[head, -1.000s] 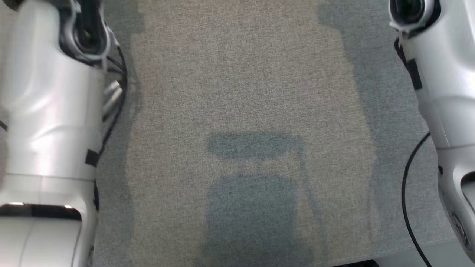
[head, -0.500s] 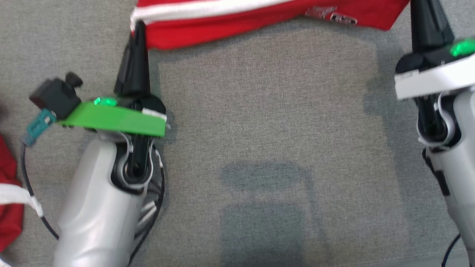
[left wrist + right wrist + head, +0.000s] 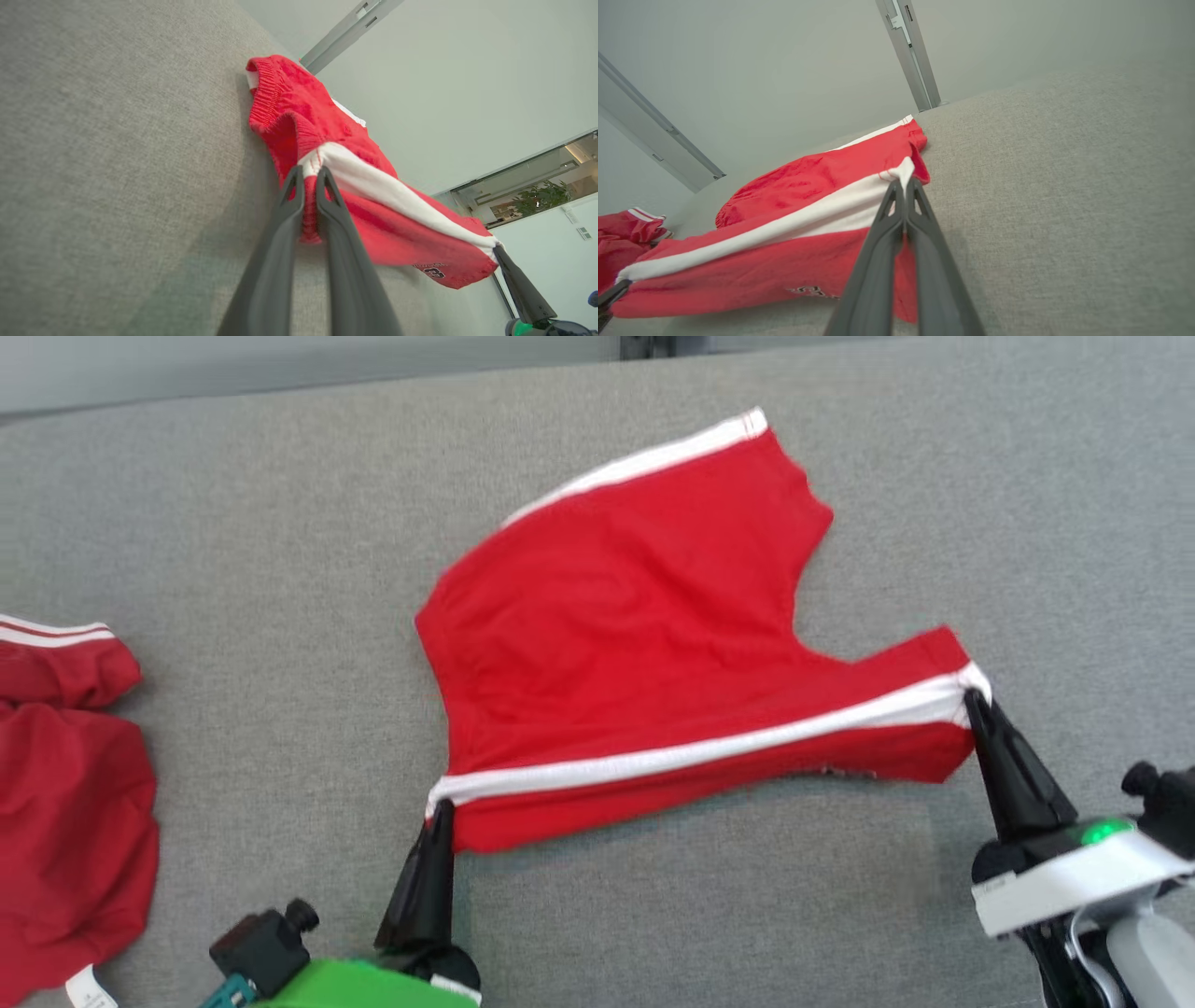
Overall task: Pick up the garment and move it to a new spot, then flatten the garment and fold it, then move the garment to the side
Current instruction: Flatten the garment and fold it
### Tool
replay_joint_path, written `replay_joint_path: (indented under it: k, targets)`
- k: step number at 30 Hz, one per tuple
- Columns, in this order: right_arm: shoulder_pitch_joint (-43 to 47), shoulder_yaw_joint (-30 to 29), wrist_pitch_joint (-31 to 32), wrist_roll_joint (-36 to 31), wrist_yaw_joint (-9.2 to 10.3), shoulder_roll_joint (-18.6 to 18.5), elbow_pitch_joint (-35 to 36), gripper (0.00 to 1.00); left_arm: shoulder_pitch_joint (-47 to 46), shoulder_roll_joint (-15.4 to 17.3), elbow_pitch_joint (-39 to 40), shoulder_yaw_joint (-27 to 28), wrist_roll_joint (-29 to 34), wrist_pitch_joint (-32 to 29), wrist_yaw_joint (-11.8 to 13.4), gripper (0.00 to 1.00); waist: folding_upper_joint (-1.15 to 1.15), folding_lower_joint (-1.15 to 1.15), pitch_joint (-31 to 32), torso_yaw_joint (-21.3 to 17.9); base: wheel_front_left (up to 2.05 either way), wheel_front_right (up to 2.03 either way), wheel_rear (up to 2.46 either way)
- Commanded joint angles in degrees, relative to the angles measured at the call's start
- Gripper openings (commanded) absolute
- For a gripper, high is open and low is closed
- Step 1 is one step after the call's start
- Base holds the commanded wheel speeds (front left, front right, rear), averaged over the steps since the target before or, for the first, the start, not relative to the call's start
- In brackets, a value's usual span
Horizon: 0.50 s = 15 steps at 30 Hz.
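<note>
I'm holding the red shorts stretched along the near edge, left claw and right claw each clamped on a corner.

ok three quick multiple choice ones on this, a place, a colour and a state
1. In the head view, where is the second red garment?
A. left edge
B. top right
C. under the shorts
2. What colour are the stripes on the red shorts?
A. black
B. white
C. yellow
3. How do the left pincer and right pincer stand?
A. both open
B. both shut on the shorts
C. one shut, one open
Answers: 1 A, bunched at the left edge; 2 B, a white band runs between the pincers; 3 B, each wrist view shows it pinching an end of that band.
</note>
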State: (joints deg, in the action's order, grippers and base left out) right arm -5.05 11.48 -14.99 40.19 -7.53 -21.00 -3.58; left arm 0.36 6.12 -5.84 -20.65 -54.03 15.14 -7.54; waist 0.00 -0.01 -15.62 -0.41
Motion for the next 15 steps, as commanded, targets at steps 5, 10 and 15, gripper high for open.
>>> replay_joint_path:
  k: [5,10,15]
  targets:
    - [10.2,-0.8,-0.3,-1.5,0.08,0.4,5.2,0.0,9.5,0.2,6.0,-0.1,2.2,0.0,1.8,0.0,0.0,0.01,10.6,-1.0,0.0,0.0,0.0]
    - [10.8,0.1,-0.3,-2.1,0.07,1.2,7.3,0.0,12.3,1.0,11.8,-1.0,1.4,-2.1,3.4,0.0,0.0,0.01,9.8,-1.0,0.0,0.0,0.0]
    - [2.5,2.5,-0.3,-2.4,0.07,1.0,5.3,0.0,8.0,1.8,14.5,-1.3,2.4,-5.0,4.6,0.0,0.0,0.01,5.6,0.0,0.0,0.0,0.0]
